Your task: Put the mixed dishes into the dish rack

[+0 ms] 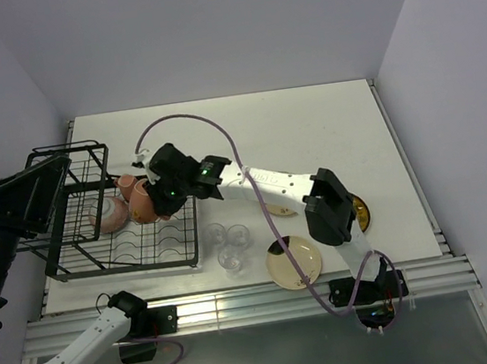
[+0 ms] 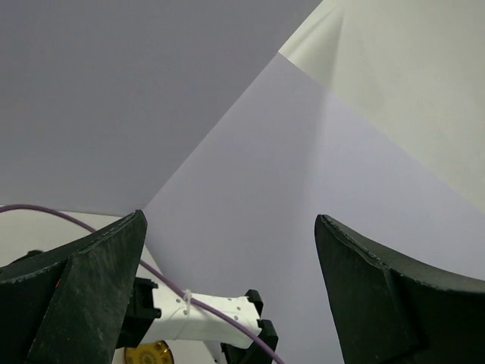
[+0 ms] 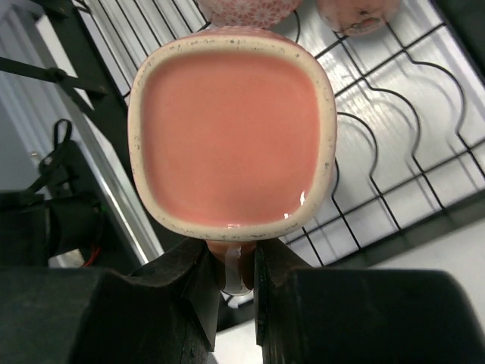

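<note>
**While the mug is hanging over the rack, a slow, level descent is counting most**

Because the right tool (image 3: 236,262) is pinching the mug (image 3: 231,136) only by its handle, with the whole body hanging free ahead of the fingers, the mug is probably prone to swinging or twisting in the grip. Its base is facing the wrist camera. It is hovering above the wire base of the rack (image 1: 119,250), just beside the bowl (image 1: 105,214) and the second mug (image 1: 128,182), which are sitting in the rack near the raised basket end.

Doing this step well is, as I judge it, coming down to a few things:

- **Picking the spot:** the bare wavy wires on the near side are offering the clearest place, away from the two neighbours.
- **Lowering:** slow travel is keeping the mug from rocking on its handle and knocking the bowl.
- **Releasing:** the fingers are best parted only once the mug is resting on the wires, since the gaps between them could be letting it tip.
- **Backing out:** the glasses (image 1: 229,257) are standing on the tabletop (image 1: 308,130) just beside the rack's near right corner, so a raised retreat is looking safer than a low sweep.

Off to the left, the left tool (image 2: 231,288) is raised, with its fingers spread wide and gripping nothing.
</note>
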Tool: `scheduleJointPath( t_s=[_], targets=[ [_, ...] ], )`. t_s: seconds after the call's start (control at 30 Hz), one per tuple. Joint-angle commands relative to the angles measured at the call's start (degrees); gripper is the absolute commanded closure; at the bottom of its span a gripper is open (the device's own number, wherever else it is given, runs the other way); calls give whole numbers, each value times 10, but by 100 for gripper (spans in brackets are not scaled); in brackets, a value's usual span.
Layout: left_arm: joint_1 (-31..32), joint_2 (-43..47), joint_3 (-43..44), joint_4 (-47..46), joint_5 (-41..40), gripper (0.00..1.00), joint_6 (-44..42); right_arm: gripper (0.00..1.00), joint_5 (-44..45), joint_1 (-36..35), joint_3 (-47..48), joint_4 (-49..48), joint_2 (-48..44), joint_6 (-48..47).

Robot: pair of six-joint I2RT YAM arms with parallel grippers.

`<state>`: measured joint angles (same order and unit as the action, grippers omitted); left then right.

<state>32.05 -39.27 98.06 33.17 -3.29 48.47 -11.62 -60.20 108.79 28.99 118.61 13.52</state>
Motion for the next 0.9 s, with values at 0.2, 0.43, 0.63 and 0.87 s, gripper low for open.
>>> scheduleJointPath(
  t_s=[0.2, 0.43, 0.63, 0.87],
  targets=[
    [-1, -1, -1, -35, 7, 1, -5, 100, 88, -46, 34, -64, 37, -22],
    [-1, 3, -11, -36, 9, 1, 8, 100, 92, -72, 112, -45, 106, -6],
    [-2, -1, -6, -32, 19, 1, 15, 100, 104, -79, 148, -41, 146, 24],
    [-1, 2, 10, -13, 19, 1, 15, 100, 127, -85, 158, -48, 166, 42]
  ],
)
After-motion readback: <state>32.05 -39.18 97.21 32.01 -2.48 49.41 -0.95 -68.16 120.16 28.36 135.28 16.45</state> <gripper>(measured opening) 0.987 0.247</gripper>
